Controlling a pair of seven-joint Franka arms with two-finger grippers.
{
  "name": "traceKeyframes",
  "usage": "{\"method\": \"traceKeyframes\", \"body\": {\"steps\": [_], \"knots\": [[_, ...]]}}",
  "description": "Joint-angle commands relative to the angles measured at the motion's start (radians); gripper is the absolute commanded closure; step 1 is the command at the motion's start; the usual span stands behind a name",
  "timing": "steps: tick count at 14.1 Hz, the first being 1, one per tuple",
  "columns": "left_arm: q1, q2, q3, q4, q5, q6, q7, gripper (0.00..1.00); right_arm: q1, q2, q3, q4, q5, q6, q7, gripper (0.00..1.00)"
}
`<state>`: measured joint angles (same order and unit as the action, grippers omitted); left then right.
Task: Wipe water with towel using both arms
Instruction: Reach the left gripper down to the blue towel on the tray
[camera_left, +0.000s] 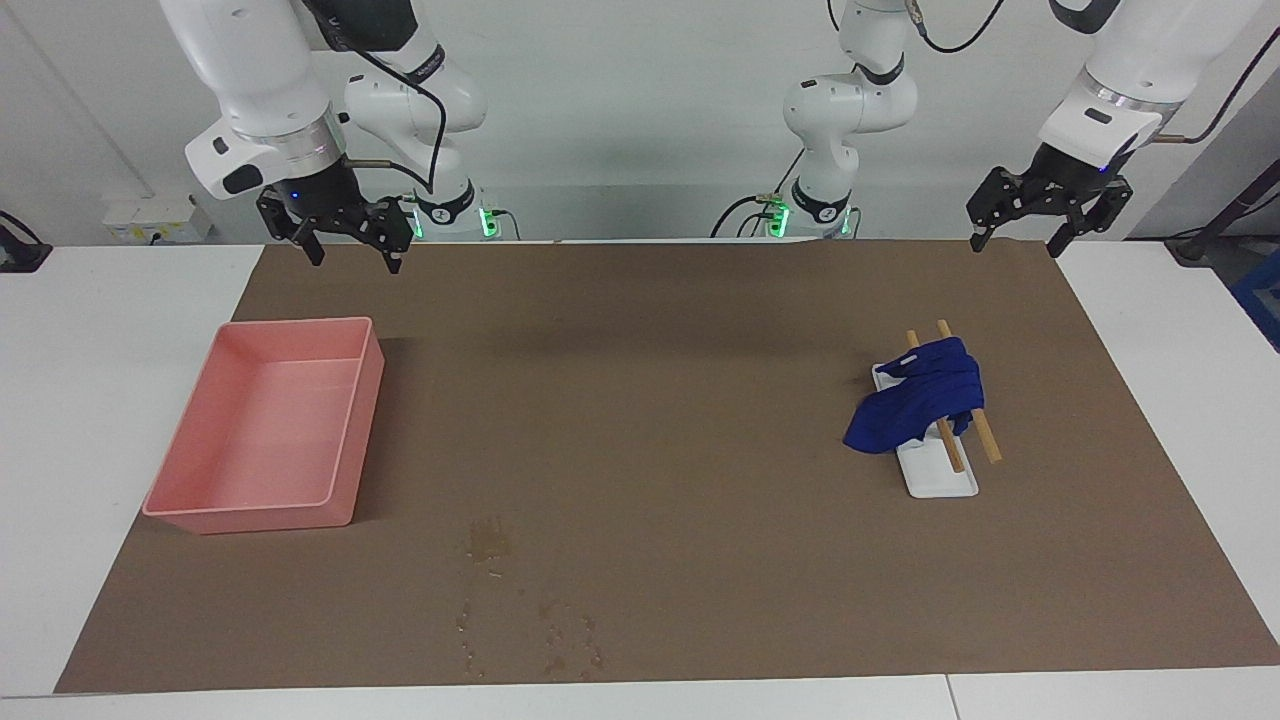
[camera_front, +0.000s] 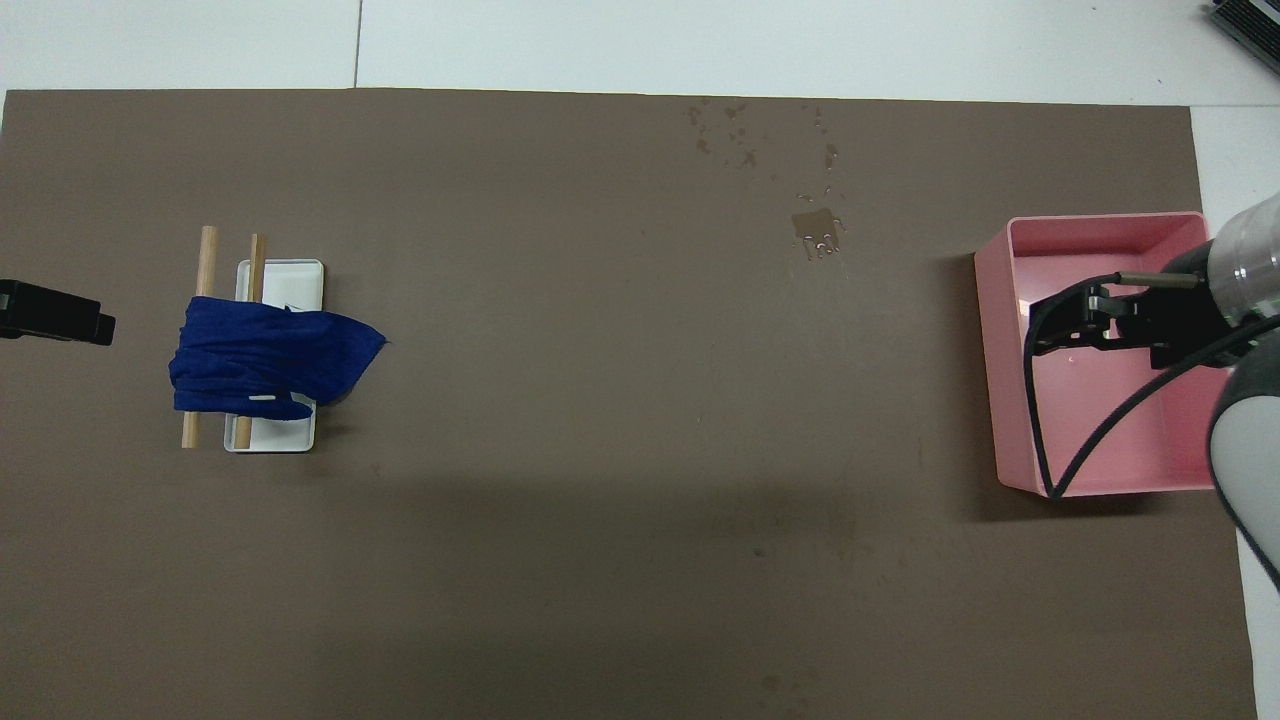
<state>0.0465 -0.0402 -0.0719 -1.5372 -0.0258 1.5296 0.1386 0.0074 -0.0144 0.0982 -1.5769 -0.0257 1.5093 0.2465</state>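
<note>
Nothing of the wiping has begun, as far as these views allow a judgement: the towel (camera_left: 918, 398) lies crumpled and dry-looking over two wooden sticks (camera_left: 972, 400) and a small white tray (camera_left: 940, 478), toward the left arm's end of the desk (camera_left: 640, 420), while the water (camera_left: 488, 540) sits well apart from it, a dark glossy blotch with a scatter of droplets farther from the robots, near the brown mat's edge and just beside the corner of the pink tray (camera_left: 270, 430). Both arms hang raised at the robots' edge of the desk. The left gripper (camera_left: 1018, 238) hovers over the mat's left end, its fingers spread apart and empty, nearer to the towel than its partner. The right gripper (camera_left: 352, 248) hovers by the pink tray's robot-side end, likewise spread apart and holding nothing. The step in hand looks like the approach to the towel. The next move probably falls to the left arm: descend on the bunched cloth, pinch a thick fold rather than a stick or the white tray's rim, and lift it clear without dragging the sticks along. After that the cloth must travel across the desk to the spill, where the right arm is better placed to take part.
</note>
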Motion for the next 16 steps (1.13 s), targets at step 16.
{"method": "traceKeyframes", "body": {"steps": [16], "knots": [[-0.123, 0.114, 0.014, -0.397, 0.42, 0.518, -0.358, 0.0, -0.003, -0.016, 0.0, -0.012, -0.002, -0.012, -0.016, 0.0]]}}
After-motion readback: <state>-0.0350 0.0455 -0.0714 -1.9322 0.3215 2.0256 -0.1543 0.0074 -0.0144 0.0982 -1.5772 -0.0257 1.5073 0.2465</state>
